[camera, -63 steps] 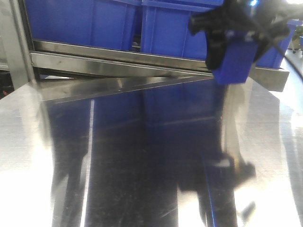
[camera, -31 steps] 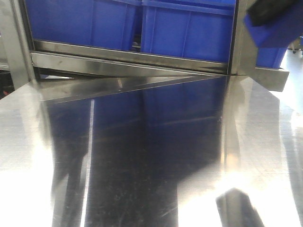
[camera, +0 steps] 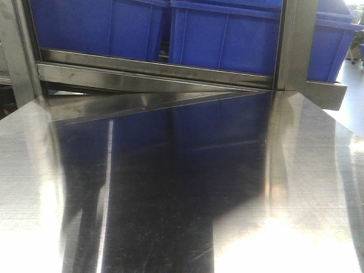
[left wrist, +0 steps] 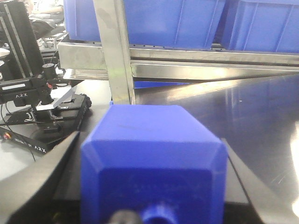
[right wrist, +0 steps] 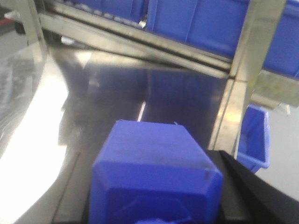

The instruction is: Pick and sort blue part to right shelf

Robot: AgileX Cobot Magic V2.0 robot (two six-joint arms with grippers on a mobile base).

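The front view shows neither gripper nor any blue part. In the left wrist view my left gripper (left wrist: pixel 150 140) is shut on a blue part (left wrist: pixel 154 163), whose nub points at the camera. In the right wrist view my right gripper (right wrist: pixel 149 154) is shut on another blue part (right wrist: pixel 154 175), above the steel table near a shelf post (right wrist: pixel 243 70). The steel shelf (camera: pixel 170 71) with its flat front rails runs along the back of the table. I cannot tell which section is the right shelf.
Large blue bins (camera: pixel 96 25) (camera: pixel 227 40) stand on the rack behind the shiny steel table (camera: pixel 170 187). An upright post (left wrist: pixel 114 51) rises ahead of the left gripper. Black equipment (left wrist: pixel 32 93) sits to its left. A small blue bin (right wrist: pixel 254 135) lies beyond the table's right edge.
In the front view the right gripper, holding its blue part, rose toward the upper right and left the frame. Its reflection on the table is gone too.
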